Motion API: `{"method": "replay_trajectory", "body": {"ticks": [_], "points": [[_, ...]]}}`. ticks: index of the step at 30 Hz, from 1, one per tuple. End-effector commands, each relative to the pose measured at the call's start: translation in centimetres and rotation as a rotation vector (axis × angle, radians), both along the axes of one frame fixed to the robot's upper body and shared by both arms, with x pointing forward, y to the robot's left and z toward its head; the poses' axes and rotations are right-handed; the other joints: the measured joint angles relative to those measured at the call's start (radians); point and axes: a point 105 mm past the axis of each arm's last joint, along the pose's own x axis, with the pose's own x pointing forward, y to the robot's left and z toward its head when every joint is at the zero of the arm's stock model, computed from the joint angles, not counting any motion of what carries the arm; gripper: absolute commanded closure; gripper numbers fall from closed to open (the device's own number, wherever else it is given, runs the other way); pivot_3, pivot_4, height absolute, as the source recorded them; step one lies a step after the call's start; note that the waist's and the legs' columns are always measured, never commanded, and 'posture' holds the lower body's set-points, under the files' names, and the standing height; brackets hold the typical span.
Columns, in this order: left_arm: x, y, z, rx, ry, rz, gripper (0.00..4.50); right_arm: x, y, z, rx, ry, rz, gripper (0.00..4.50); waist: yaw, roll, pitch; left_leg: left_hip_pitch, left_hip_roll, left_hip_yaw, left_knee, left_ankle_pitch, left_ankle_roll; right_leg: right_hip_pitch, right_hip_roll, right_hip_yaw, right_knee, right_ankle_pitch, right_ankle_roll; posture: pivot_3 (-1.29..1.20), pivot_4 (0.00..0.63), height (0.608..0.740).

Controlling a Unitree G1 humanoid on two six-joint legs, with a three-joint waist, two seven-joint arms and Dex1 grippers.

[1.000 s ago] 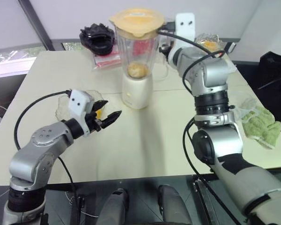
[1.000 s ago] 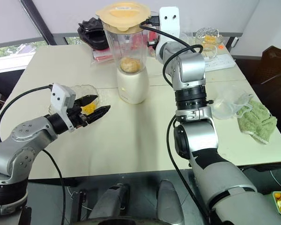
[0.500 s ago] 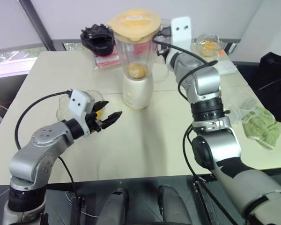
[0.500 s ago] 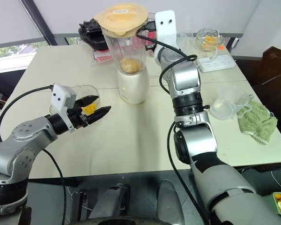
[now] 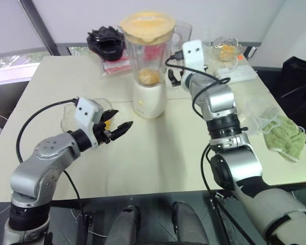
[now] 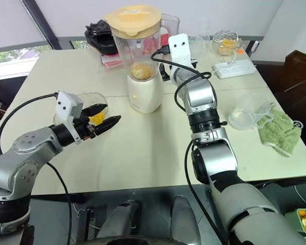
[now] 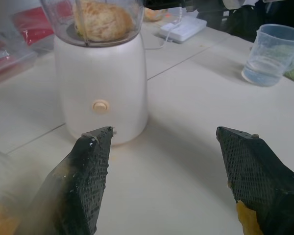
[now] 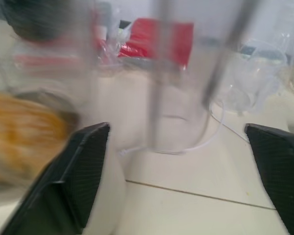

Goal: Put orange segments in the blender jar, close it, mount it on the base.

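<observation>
Nearest, the left gripper (image 5: 117,129) of two black fingers hovered above the cream tabletop (image 5: 158,153) with jaws spread wide and nothing between them; a speck of orange pulp stuck to one finger in the left wrist view. Just behind it sat the shallow scalloped clear bowl (image 5: 71,115) with a few small glossy yellow-orange orange segments (image 5: 107,123) left in it. These looked soft, wet and slippery, so judged best taken with a light pinch across the middle, not squeezed.

Further back, mid-table, the tall clear plastic blender jar (image 5: 147,56) stood upright on the cream-white rounded cylinder base (image 5: 149,99), long axis vertical, a clump of orange segments at the bottom and the flat orange-cream lid (image 5: 147,24) on top. Its side handle faced the robot's right, toward the right gripper. Task looked essentially finished.

The jar was judged stiff, smooth, top-heavy and tippable; the handle or the lower wall is the safest hold. The base had a small round knob (image 7: 101,105) facing the left wrist camera.

The right gripper (image 6: 169,71) sat just beside the jar's handle, jaws wide apart, holding nothing.

Farther right: a clear plastic measuring jug (image 6: 247,111), a green towel (image 6: 281,131), a white power strip (image 6: 235,68).
</observation>
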Motion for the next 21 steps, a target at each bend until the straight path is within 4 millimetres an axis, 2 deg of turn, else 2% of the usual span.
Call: {"method": "replay_trajectory", "body": {"ticks": [1, 3, 5, 8, 12, 18, 21], "points": [[-0.1, -0.4, 0.9, -0.026, -0.034, -0.014, 0.94, -1.0, -0.6, 1.2, -0.016, -0.065, 0.014, 0.24, 0.001, 0.000, 0.000, 0.000, 0.000, 0.000, 0.000, 0.000, 0.000, 0.000, 0.000, 0.000, 0.000, 0.000, 0.000, 0.00, 0.150, 0.740], [0.0, -0.4, 1.0, -0.040, -0.030, -0.010, 0.94, -1.6, -1.3, 0.5, -0.030, -0.059, 0.026, 0.24, 0.001, 0.000, 0.000, 0.000, 0.000, 0.000, 0.000, 0.000, 0.000, 0.000, 0.000, 0.000, 0.000, 0.000, 0.000, 0.00, 0.150, 0.740], [0.0, -0.4, 1.3, -0.062, -0.037, -0.004, 0.94, -3.1, -1.7, -0.7, -0.063, -0.062, 0.116, 0.24, 0.005, 0.000, 0.000, 0.000, 0.000, 0.000, 0.000, 0.000, 0.000, 0.000, 0.000, 0.000, 0.000, 0.000, 0.000, 0.00, 0.150, 0.740], [0.3, 0.3, 1.7, -0.076, -0.048, 0.038, 0.94, -6.3, -2.1, -1.5, -0.104, -0.108, 0.321, 0.24, 0.013, -0.001, 0.000, -0.001, 0.000, -0.001, 0.000, 0.000, 0.000, 0.002, 0.000, -0.001, -0.002, 0.000, 0.001, 0.00, 0.150, 0.740], [-0.3, 0.8, 1.5, -0.035, -0.047, 0.040, 0.94, -10.4, -3.6, -1.1, -0.138, -0.149, 0.539, 0.24, 0.002, -0.001, 0.000, 0.000, 0.000, 0.000, 0.000, 0.000, 0.000, 0.002, 0.000, -0.001, -0.002, 0.000, 0.001, 0.00, 0.150, 0.740], [-1.5, 2.0, 1.6, -0.011, -0.048, 0.057, 0.94, -14.5, -9.1, 0.3, -0.088, -0.069, 0.648, 0.24, 0.007, -0.001, 0.001, 0.001, 0.001, 0.001, 0.002, 0.000, 0.000, 0.004, 0.000, -0.001, -0.002, -0.001, 0.000, 0.00, 0.150, 0.740], [-2.0, 2.4, 1.8, -0.008, -0.049, 0.066, 0.94, -16.0, -10.8, 0.8, -0.036, -0.027, 0.670, 0.24, 0.011, -0.002, 0.001, 0.000, 0.001, 0.001, 0.004, 0.000, 0.001, 0.005, 0.000, -0.001, -0.002, -0.001, 0.000, 0.00, 0.150, 0.740]]}}
